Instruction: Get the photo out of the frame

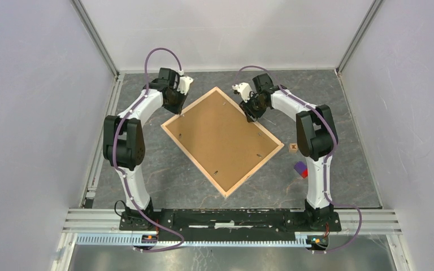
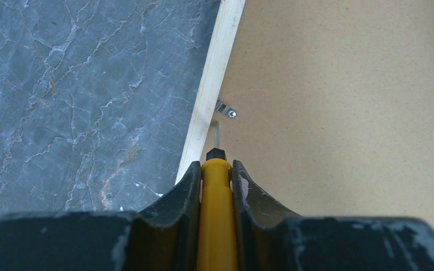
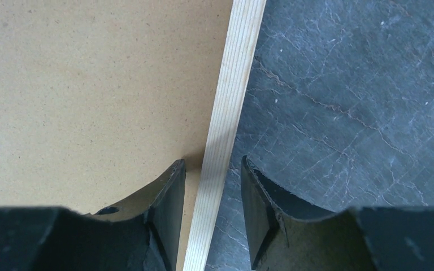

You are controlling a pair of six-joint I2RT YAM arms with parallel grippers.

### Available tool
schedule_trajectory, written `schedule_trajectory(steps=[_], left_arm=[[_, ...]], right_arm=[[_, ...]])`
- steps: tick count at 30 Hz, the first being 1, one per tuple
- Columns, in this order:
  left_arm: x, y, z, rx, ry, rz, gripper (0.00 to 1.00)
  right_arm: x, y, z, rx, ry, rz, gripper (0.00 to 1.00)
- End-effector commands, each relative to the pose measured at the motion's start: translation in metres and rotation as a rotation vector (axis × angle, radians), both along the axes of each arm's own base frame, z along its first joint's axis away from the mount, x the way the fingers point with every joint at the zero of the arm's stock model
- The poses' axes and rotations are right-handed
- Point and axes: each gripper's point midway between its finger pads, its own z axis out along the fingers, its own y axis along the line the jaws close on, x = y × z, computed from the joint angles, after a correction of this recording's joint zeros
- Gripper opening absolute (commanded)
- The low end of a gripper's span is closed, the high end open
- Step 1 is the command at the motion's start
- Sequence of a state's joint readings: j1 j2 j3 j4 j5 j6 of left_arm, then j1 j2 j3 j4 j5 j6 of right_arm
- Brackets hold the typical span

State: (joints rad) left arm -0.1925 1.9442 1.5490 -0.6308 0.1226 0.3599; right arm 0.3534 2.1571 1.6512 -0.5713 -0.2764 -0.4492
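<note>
The frame [image 1: 255, 172] lies face down and turned diagonally on the dark table, with its brown backing panel [image 1: 220, 138] up. The photo is hidden under the panel. My left gripper [image 1: 176, 110] is over the frame's far left edge, shut on a yellow screwdriver [image 2: 217, 214]. The screwdriver's thin tip [image 2: 216, 132] points just below a small metal clip [image 2: 226, 109] beside the pale wood edge [image 2: 215, 73]. My right gripper [image 3: 212, 166] is open at the far right edge [image 1: 253, 116]. Its jaws straddle the wood edge [image 3: 229, 107], one over the panel [image 3: 90, 84], one over the table.
A small wooden block [image 1: 293, 148] and a purple and red block [image 1: 300, 169] lie on the table right of the frame. More clips sit on the back near the right [image 1: 259, 154] and near edges [image 1: 216, 171]. White walls enclose the table.
</note>
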Motion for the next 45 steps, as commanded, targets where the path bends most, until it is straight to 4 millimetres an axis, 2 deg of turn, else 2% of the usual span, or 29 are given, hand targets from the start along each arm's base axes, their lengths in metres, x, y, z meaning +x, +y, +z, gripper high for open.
schedule_trajectory(steps=[1, 4, 9, 13, 18, 21, 32, 45], left_arm=[[0.019, -0.005, 0.004, -0.009, -0.059, 0.035, 0.02], [0.02, -0.009, 0.001, -0.012, -0.061, 0.029, 0.02], [0.022, -0.02, -0.002, -0.028, -0.065, 0.004, 0.02], [0.02, -0.031, -0.004, -0.051, -0.054, -0.024, 0.02], [0.01, -0.045, -0.007, -0.078, -0.021, -0.081, 0.02], [0.004, -0.046, -0.009, -0.076, -0.004, -0.099, 0.02], [-0.014, -0.042, -0.012, -0.059, 0.033, -0.138, 0.02], [-0.028, -0.04, -0.01, -0.046, 0.06, -0.19, 0.02]], right_arm=[[0.011, 0.007, -0.003, 0.022, -0.009, -0.019, 0.44], [0.005, 0.005, -0.01, 0.014, 0.011, -0.018, 0.35], [-0.001, 0.003, -0.02, 0.0, 0.035, -0.014, 0.14], [-0.002, 0.001, -0.023, -0.006, 0.039, -0.013, 0.02], [-0.002, 0.001, -0.024, -0.007, 0.038, -0.011, 0.0], [-0.001, 0.001, -0.024, -0.01, 0.036, -0.011, 0.0], [-0.001, -0.001, -0.024, -0.02, 0.031, -0.008, 0.0], [-0.004, -0.006, -0.025, -0.035, 0.029, 0.002, 0.0]])
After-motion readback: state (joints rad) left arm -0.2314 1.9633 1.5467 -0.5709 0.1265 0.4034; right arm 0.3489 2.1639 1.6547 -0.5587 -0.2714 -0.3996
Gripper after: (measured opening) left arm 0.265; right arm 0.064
